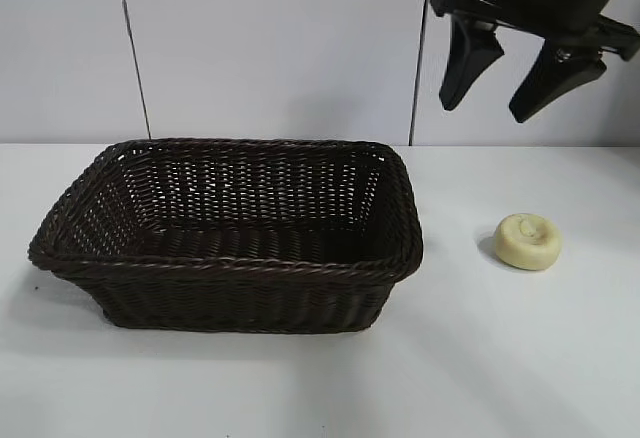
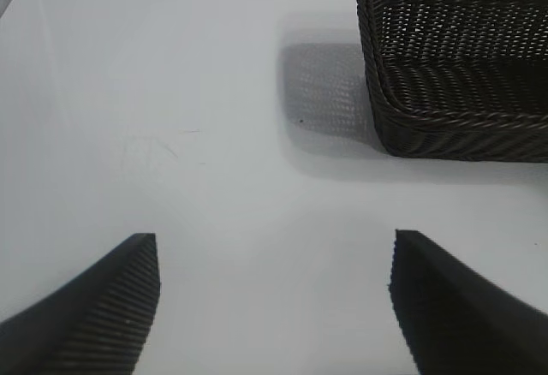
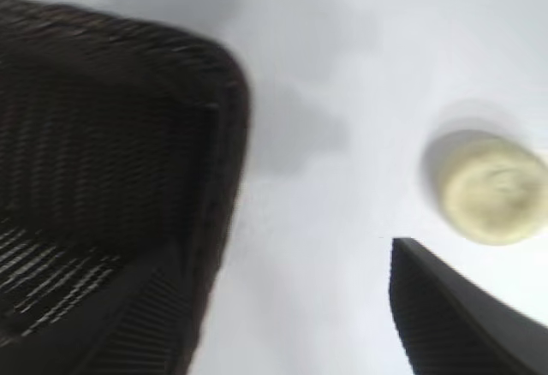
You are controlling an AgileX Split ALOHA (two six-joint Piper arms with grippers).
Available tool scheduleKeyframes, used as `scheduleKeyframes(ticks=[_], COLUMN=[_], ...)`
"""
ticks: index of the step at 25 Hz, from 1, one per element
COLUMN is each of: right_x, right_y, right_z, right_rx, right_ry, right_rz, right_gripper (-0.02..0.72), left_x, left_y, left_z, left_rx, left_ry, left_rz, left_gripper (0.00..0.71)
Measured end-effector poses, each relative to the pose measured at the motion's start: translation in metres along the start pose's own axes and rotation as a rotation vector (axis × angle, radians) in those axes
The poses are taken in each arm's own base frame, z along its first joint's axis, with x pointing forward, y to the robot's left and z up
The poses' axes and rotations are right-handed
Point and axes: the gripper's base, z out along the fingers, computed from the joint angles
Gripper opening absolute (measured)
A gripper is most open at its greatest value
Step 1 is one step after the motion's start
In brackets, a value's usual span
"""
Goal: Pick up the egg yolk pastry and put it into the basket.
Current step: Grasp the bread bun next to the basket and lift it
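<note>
White table (image 1: 520, 358); pale panelled wall (image 1: 270, 48) behind, dark seams.

No text, label, brand, number or sign can be read in any of the views.
</note>
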Motion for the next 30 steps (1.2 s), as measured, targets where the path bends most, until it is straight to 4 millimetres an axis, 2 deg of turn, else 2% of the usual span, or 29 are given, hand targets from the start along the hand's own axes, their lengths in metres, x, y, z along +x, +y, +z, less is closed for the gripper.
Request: scheduleKeyframes(ticks=[2,6,11,23,28,30], right_x=[-0.002,-0.003,-0.002,0.008,0.013,0.014], right_y=[-0.020,-0.043,-0.049,-0.067,-0.072,-0.074], right_z=[0.003,0.006,0.024,0.107,0.123,0.126], right_rx=[0.024,0.049,0.067,0.093,0.114,0.126], right_ry=[0.010,0.015,0.051,0.177,0.207,0.211], right_rz=[0.046,0.104,0.107,0.139,0.142,0.143], right_gripper=[0.496,0.496,0.496,0.496,0.496,0.473], left_x=[0.000,0.000,0.000,0.000,0.000,0.000], left_y=[0.000,0.000,0.000,0.000,0.000,0.000], left_z=[0.000,0.000,0.000,0.000,0.000,0.000], left_rx=[0.000,0.000,0.000,0.000,0.000,0.000], left_ry=[0.000,0.000,0.000,0.000,0.000,0.000], left_rz=[0.000,-0.001,-0.001,-0.001,-0.001,-0.001], left_gripper=[0.542,0.542,0.542,0.542,0.542,0.542])
